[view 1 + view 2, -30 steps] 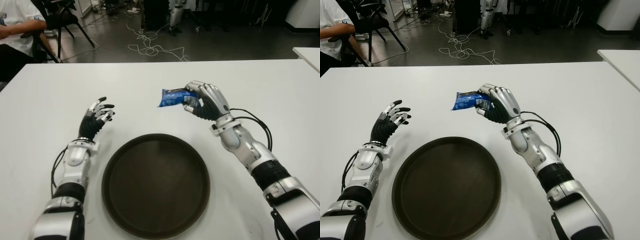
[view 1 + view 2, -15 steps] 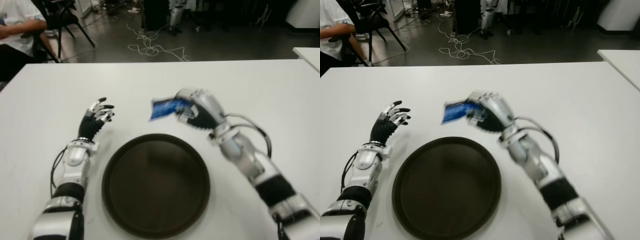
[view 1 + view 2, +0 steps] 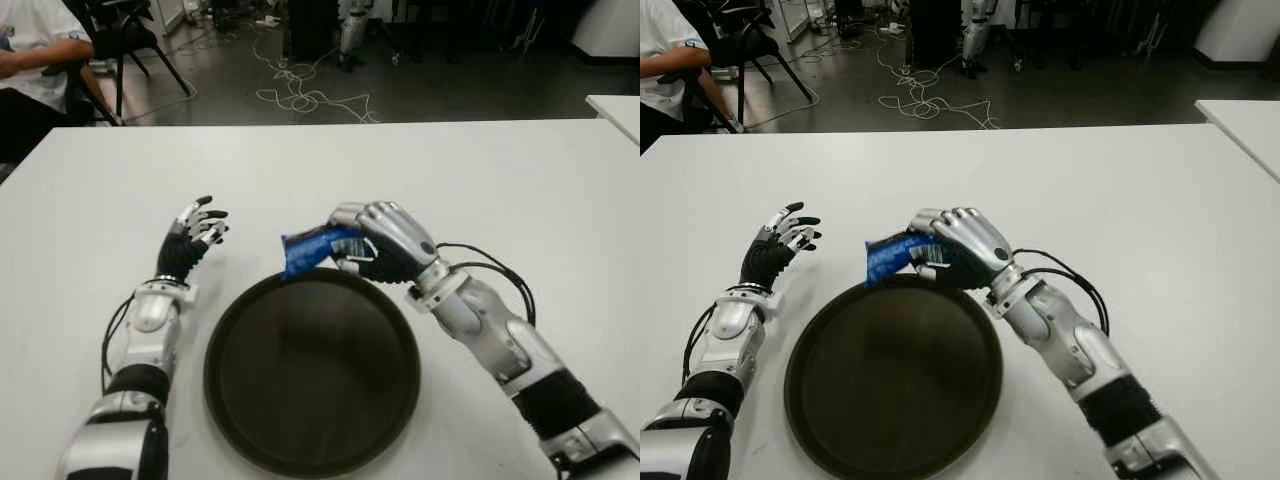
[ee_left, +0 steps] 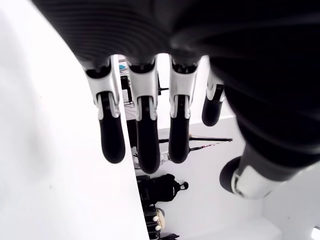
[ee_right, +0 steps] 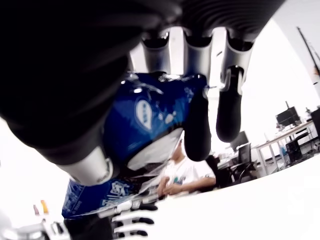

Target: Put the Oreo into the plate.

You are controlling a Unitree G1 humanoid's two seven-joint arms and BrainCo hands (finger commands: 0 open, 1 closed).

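Right hand (image 3: 385, 243) clamped on blue Oreo pack (image 3: 308, 249), over plate (image 3: 312, 370) rim at 12 o'clock | left hand (image 3: 192, 238) fingers spread, empty, at plate's 10 o'clock above white tabletop (image 3: 520, 180)

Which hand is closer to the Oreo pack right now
Right. The right hand has its fingers closed around the Oreo pack at the far rim of the plate. The left hand is off to the pack's left, open.
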